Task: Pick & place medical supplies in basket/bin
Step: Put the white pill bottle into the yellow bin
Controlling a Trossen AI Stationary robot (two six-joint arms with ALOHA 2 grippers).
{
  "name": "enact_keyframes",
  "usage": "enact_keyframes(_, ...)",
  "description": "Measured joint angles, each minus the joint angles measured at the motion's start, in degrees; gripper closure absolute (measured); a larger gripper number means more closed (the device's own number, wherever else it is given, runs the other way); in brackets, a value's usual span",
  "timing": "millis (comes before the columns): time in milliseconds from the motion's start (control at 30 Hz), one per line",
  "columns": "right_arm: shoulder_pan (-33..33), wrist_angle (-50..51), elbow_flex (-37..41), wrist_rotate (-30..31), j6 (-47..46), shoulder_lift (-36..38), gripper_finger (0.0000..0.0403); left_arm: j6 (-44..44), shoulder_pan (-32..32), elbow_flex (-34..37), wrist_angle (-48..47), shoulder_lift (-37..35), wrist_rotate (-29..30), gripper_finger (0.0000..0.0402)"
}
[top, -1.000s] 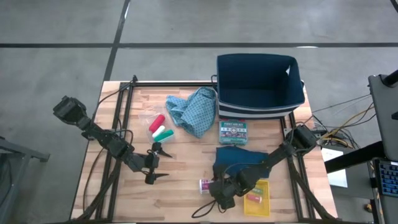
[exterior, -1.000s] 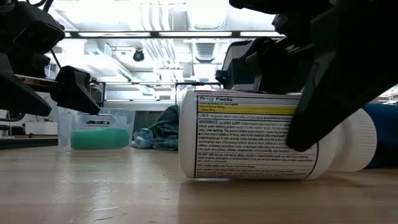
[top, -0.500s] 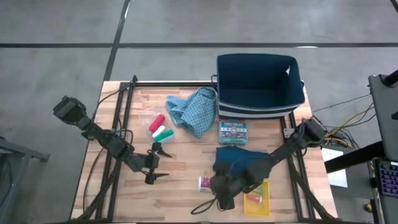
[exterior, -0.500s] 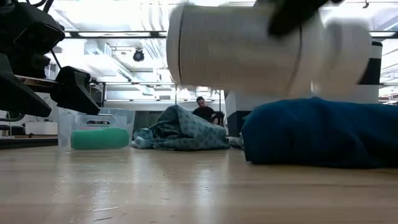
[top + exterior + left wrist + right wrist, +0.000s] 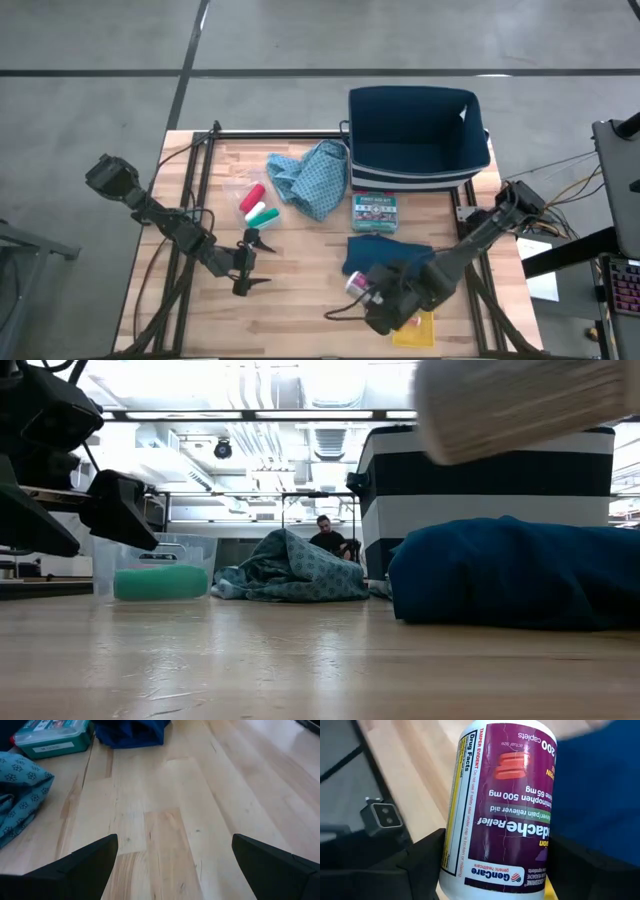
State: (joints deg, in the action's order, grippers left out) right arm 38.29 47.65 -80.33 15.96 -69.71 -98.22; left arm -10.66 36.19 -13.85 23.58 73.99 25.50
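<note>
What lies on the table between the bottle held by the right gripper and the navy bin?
In the high view, the dark teal folded cloth and a small teal first-aid box lie between the pill bottle in the right gripper and the bin.

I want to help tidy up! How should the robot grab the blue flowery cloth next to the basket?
The light-blue patterned cloth lies crumpled beside the basket, with a raised ridge in the low view. Best guess: come straight down from above and pinch that ridge, since the flat edges give fingers little to catch. The open left gripper is nearer.
</note>
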Motion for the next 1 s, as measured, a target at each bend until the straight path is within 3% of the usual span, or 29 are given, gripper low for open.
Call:
enact_keyframes(367, 11.51, 11.86, 0.08, 7.89, -31.29, 2.37, 0.0113, 0.02, 0.01, -0.02, -0.89, -0.02, 0.0, 0.0003)
enact_keyframes(600, 17.56, 14.89, 0.08, 8.37, -49.15, 1.32, 0.0113, 0.16, 0.01, 0.0, -0.91, -0.02, -0.01, 0.0003)
enact_keyframes(833, 21.15, 16.49, 0.08, 7.64, -57.88, -0.39, 0.0113, 0.15, 0.01, 0.0, -1.18, -0.02, 0.0, 0.0003)
enact_keyframes(1000, 22.39, 16.48, 0.08, 7.57, -59.27, -1.33, 0.0113, 0.15, 0.01, 0.0, -1.19, -0.02, -0.02, 0.0003)
